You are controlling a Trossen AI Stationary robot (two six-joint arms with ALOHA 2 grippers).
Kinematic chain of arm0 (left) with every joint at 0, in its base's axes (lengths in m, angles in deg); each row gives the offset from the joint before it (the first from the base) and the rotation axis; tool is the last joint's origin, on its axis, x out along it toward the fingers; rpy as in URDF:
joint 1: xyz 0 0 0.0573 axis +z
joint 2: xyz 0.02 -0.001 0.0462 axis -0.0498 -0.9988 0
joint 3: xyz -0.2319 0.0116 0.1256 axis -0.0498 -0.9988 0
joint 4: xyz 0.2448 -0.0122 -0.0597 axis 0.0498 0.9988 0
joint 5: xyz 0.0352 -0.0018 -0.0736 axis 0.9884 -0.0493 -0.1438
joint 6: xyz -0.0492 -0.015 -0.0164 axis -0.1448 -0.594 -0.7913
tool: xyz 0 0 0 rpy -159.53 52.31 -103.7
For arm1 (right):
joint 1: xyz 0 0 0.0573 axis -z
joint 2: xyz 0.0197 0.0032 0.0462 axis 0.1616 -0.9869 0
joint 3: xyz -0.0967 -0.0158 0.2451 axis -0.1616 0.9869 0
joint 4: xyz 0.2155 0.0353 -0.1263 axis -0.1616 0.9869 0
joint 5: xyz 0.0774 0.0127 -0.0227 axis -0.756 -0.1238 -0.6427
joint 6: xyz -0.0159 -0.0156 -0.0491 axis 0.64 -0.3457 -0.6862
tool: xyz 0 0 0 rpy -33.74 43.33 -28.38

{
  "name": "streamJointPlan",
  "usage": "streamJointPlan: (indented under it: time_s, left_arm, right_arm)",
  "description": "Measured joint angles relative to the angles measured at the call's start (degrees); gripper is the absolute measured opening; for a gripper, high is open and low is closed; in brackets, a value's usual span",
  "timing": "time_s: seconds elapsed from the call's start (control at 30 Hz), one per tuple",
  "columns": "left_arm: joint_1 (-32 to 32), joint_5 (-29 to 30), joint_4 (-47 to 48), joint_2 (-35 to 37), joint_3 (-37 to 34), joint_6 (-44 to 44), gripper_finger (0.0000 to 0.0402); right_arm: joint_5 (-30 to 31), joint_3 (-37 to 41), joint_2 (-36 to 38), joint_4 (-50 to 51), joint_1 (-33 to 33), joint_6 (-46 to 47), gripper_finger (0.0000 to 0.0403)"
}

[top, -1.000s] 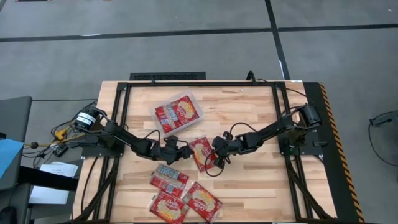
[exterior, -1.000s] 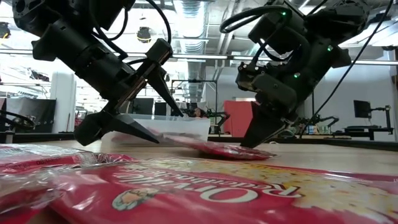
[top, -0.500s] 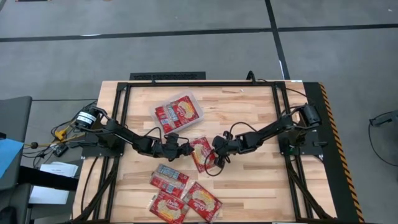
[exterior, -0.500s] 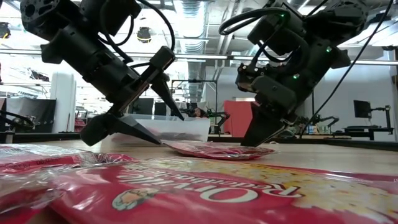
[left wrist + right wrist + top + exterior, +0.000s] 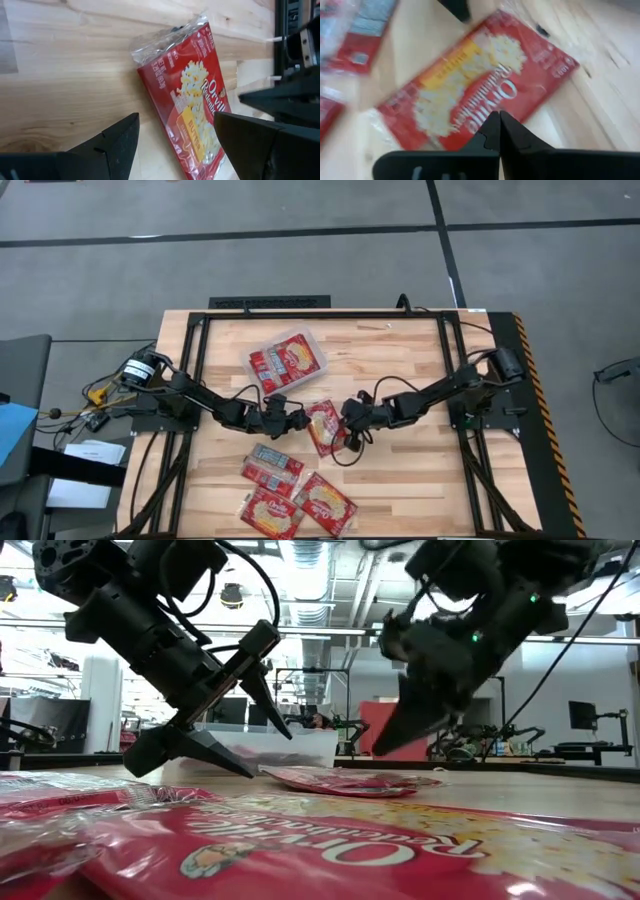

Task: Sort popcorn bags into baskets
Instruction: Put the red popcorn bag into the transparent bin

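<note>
Packets of red microwave popcorn lie scattered on a wooden table (image 5: 400,470). One popcorn bag (image 5: 324,426) rests flat near the table's middle, picture face up; in the left wrist view its face (image 5: 192,107) shows a popped-corn picture, a yellow "BUTTER" panel and lettering starting "Orvil". The left gripper (image 5: 297,418) sits low at this bag's left edge with its fingers (image 5: 107,142) spread wide, the bag's end between them but not pinched. The right gripper (image 5: 347,432) hangs just above the bag's right side, fingers (image 5: 495,131) pressed together and holding nothing; the low view shows it clear of the packet. Toward the table's far edge, left of centre, the clear tray (image 5: 287,362) holds two bags side by side. Near the front edge lie three more packets (image 5: 296,490), one with its pale panel up. Closest to the low camera, another bag (image 5: 330,845) shows upside-down lettering, "ORVILLE" and part of "Redenbacher".
</note>
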Motion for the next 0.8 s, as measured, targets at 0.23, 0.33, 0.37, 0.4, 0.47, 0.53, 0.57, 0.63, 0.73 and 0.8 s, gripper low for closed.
streamJointPlan:
  time_s: [0.23, 0.33, 0.37, 0.4, 0.47, 0.53, 0.57, 0.63, 0.73, 0.8]
  left_arm:
    - [0.0, 0.43, -1.0, 0.0, 0.0, 0.05, 0.0245]
    - [0.0, 0.53, -1.19, 0.0, 0.0, 0.05, 0.0245]
    - [0.0, 0.51, -1.32, 0.0, 0.0, 0.03, 0.0245]
    - [0.0, 0.53, -1.31, 0.0, 0.0, 0.03, 0.0245]
    - [0.0, 0.52, -1.29, 0.0, 0.0, 0.01, 0.0245]
    - [0.0, 0.52, -1.26, 0.0, 0.0, 0.03, 0.0245]
    - [0.0, 0.48, -1.28, 0.0, 0.0, 0.04, 0.0245]
    - [0.0, 0.5, -1.28, 0.0, 0.0, -0.04, 0.0245]
    - [0.0, 0.49, -1.28, 0.0, 0.0, -0.22, 0.0245]
    - [-0.01, 0.49, -1.37, 0.0, 0.0, -0.32, 0.0245]
  right_arm:
    - [-0.17, 0.16, 0.37, -1.57, 0.03, -1.47, 0.0013]
    - [-0.88, 0.25, -0.77, -2.23, 0.13, -1.56, 0.0019]
    - [-0.87, 0.25, -1.13, -2.8, 0.24, -1.5, 0.0019]
    - [-0.88, 0.12, -1.52, -3.77, 0.3, -1.49, 0.0018]
    - [-0.71, 0.16, -1.55, -3.3, 0.36, -1.71, 0.0012]
    - [-0.7, 0.14, -2.31, -3.82, 0.34, -1.86, 0.0008]
    - [-0.79, -0.01, -3.16, -3.86, 0.51, -1.84, 0.0008]
    - [-1.04, 0.23, -3.41, -2.08, 0.75, -1.86, 0.0009]
    - [-0.85, 0.01, -5.23, -3.32, 0.91, -1.46, 0.0019]
    - [-0.93, 0.01, -5.02, -2.91, 0.85, -1.42, 0.0022]
